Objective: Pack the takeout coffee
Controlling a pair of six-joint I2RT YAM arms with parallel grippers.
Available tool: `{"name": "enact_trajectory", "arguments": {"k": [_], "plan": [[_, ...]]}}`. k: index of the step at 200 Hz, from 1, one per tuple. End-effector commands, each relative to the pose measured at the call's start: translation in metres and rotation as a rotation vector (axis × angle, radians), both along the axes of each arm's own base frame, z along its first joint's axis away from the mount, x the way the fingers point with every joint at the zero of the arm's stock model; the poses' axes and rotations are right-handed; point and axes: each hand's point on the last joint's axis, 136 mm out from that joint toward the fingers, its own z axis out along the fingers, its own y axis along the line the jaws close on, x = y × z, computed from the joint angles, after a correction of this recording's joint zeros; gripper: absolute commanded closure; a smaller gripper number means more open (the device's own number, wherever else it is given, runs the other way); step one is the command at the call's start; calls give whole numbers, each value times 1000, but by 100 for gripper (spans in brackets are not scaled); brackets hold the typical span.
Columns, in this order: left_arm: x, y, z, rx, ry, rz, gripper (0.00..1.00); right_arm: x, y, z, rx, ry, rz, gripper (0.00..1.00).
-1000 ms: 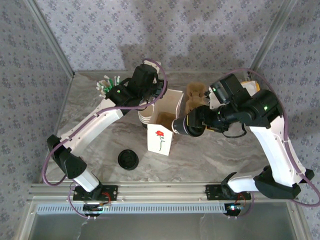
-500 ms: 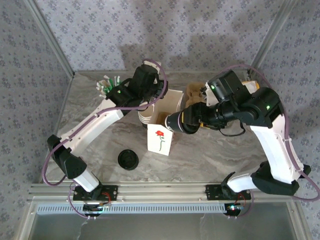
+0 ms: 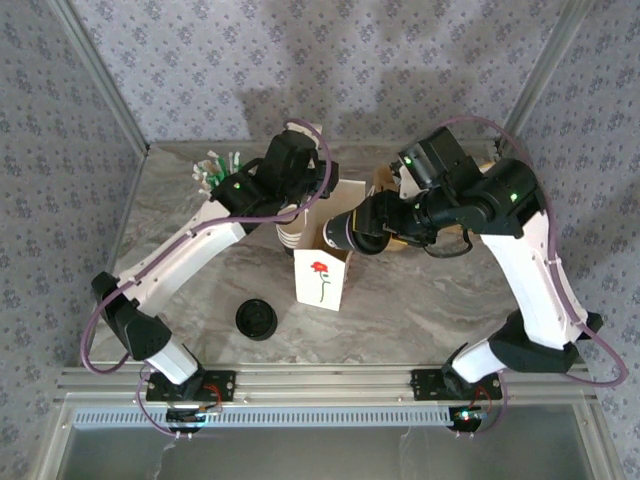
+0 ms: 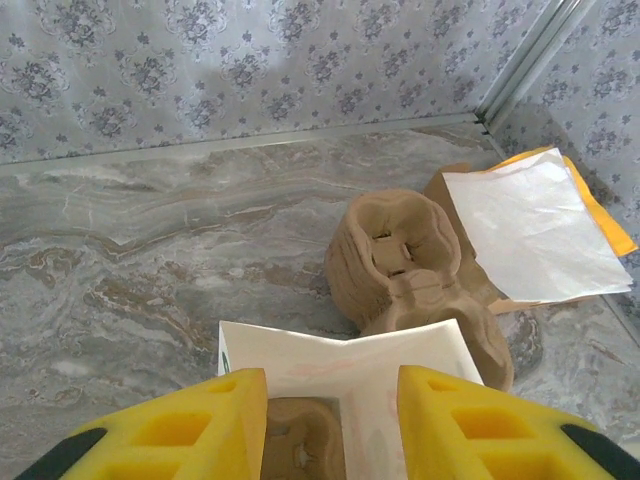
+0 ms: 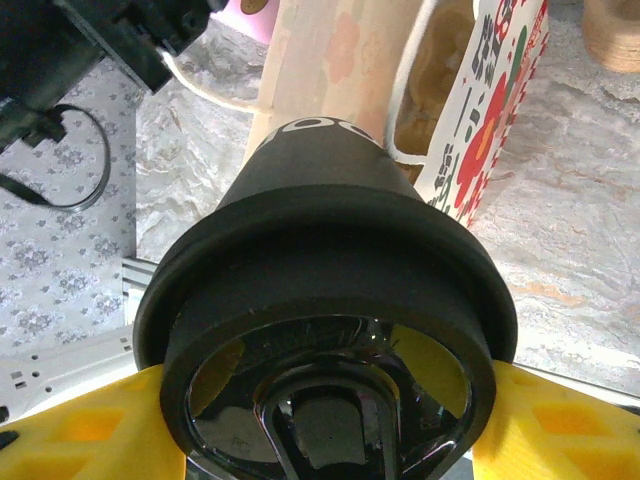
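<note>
The takeout coffee (image 3: 347, 229), a black cup with a black lid (image 5: 325, 330), lies tilted on its side in my right gripper (image 3: 385, 222). Its dark base points left, over the open top of the white paper bag (image 3: 322, 277) with the red flower. In the right wrist view the yellow fingers (image 5: 90, 430) press the lid from both sides, and the bag (image 5: 490, 100) stands beyond the cup. My left gripper (image 4: 332, 420) is open at the bag's far rim (image 4: 340, 365). A brown pulp carrier (image 4: 300, 440) sits inside the bag.
A stack of lidless cream cups (image 3: 290, 236) stands left of the bag. A pink cup of straws (image 3: 215, 168) is at the back left. A loose black lid (image 3: 256, 320) lies in front. Brown pulp carriers (image 4: 400, 250) and white and orange papers (image 4: 535, 225) lie behind the bag.
My right arm has carried the coffee leftward, from beside the bag's right edge to over its open top. The left arm has stayed at the bag's rim.
</note>
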Motion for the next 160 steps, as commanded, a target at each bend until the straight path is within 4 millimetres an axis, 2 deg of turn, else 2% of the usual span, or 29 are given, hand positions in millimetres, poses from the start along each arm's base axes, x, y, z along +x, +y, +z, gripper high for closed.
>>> {"name": "enact_trajectory", "arguments": {"k": [1, 49, 128, 160], "plan": [[-14, 5, 42, -91, -49, -14, 61, -17, -22, -20, -120, 103, -33, 45], [-25, 2, 54, -146, -50, -38, 61, -8, -20, -22, -134, 97, -64, 45], [-42, -4, 66, -262, -5, -71, 62, 1, -34, -29, -182, 120, -93, 45], [-44, 3, 76, -275, -28, -62, 62, 5, -34, -31, -187, 126, -97, 46]]}}
